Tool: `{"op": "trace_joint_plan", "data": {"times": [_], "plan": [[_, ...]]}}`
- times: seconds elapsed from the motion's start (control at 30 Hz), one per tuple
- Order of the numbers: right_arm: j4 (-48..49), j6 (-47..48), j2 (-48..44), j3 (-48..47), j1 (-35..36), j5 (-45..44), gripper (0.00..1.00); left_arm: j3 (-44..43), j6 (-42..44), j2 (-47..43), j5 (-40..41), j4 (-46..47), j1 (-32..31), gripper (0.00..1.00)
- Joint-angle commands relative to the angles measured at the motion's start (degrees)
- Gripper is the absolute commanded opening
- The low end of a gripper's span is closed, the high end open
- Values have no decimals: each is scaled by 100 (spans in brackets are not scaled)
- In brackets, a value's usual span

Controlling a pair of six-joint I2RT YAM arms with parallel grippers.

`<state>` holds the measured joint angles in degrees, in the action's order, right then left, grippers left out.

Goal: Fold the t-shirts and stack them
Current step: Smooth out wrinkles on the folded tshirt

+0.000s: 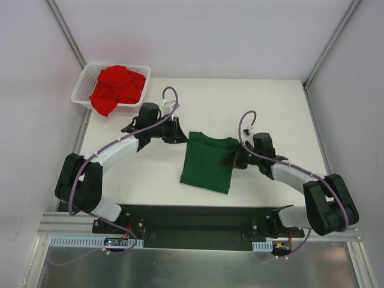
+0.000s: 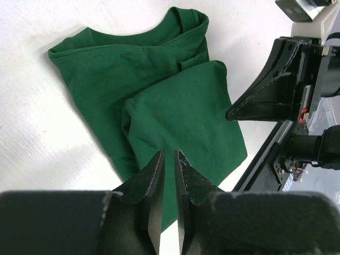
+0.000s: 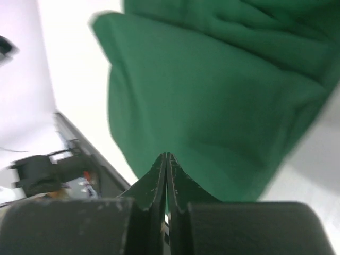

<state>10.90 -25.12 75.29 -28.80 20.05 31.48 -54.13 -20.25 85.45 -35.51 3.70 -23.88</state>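
Observation:
The dark green t-shirt (image 1: 207, 162) lies folded flat in the middle of the white table, collar end toward the back (image 2: 159, 90) (image 3: 212, 95). The bright red t-shirt (image 1: 117, 87) is a crumpled heap in the white mesh basket at the back left. My left gripper (image 1: 182, 133) (image 2: 169, 153) hovers at the green shirt's back left corner, jaws drawn to a narrow slit with nothing between them. At the shirt's right edge my right gripper (image 1: 230, 160) (image 3: 167, 155) is shut, tips pressed together above the cloth, holding nothing.
The white basket (image 1: 84, 78) stands at the table's back left corner. Bare table (image 1: 276, 114) stretches behind and to the right of the shirt. The black base plate (image 1: 192, 219) runs along the near edge. Enclosure walls rise on both sides.

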Motion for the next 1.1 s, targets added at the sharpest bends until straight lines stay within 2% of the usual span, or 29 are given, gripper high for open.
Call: {"op": "trace_joint_plan", "data": {"times": [0.0,0.23,0.4,0.47,0.53,0.63,0.73,0.83,0.97,1.07], "plan": [[1983,-756,284,49,-159,744,1,-19,4,-222,-254,104,94,12],[3891,-1722,1531,173,-590,1315,1,-133,-14,-20,-378,130,103,11],[6147,-2785,3437,112,-757,1632,1,-186,-49,138,-492,192,103,10],[6668,-2980,4052,-3,-766,1641,1,-212,-49,165,-519,201,103,10],[6785,-3007,4213,-91,-757,1624,1,-256,-58,191,-562,210,112,10],[6689,-2867,4091,-117,-757,1650,1,-291,-58,218,-598,218,112,10],[6032,-2482,3460,-91,-757,1633,1,-353,-67,218,-799,245,103,10],[4925,-1876,2607,-135,-757,1580,1,-379,-58,235,-1037,297,103,11],[2864,-970,1570,-354,-757,1440,1,-292,-154,367,-1370,578,94,11],[1754,-381,1007,-521,-757,1238,1,33,-635,603,-1696,1455,94,11]]}}
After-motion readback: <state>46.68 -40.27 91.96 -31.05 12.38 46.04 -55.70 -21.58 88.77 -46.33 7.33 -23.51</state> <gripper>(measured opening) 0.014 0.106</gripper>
